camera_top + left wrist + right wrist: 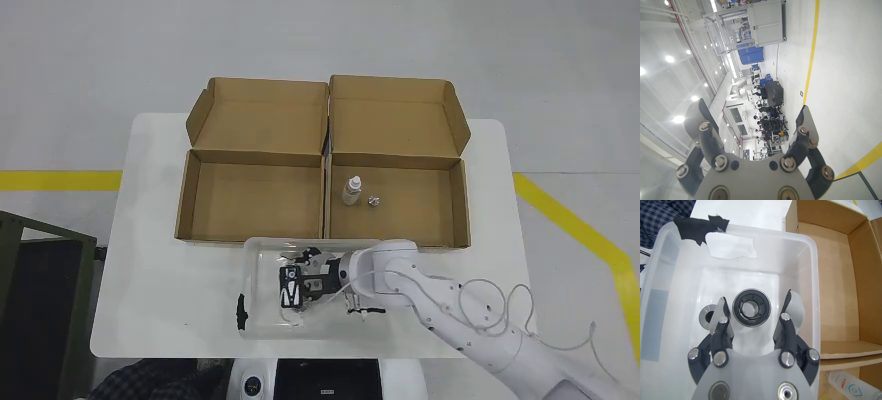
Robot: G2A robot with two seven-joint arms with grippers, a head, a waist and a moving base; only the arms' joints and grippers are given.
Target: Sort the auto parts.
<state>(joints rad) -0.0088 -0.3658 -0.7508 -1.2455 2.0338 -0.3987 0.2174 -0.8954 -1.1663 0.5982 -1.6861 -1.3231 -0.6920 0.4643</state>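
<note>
My right gripper [756, 297] hangs open inside a clear plastic bin [811, 279], its fingers either side of a black and metal ring-shaped part [751, 309] on the bin floor, without touching it. A smaller grey metal ring [706, 317] lies just outside one finger. In the top view the right gripper [296, 287] is over the bin [262, 250] at the table's front. My left gripper [753, 106] is open and holds nothing, pointing out at the room.
Two open cardboard boxes [255, 200] [400, 205] stand side by side behind the bin. The right one holds a small bottle [352, 190] and a small metal piece [374, 200]. Black tape [694, 228] sticks to the bin's rim.
</note>
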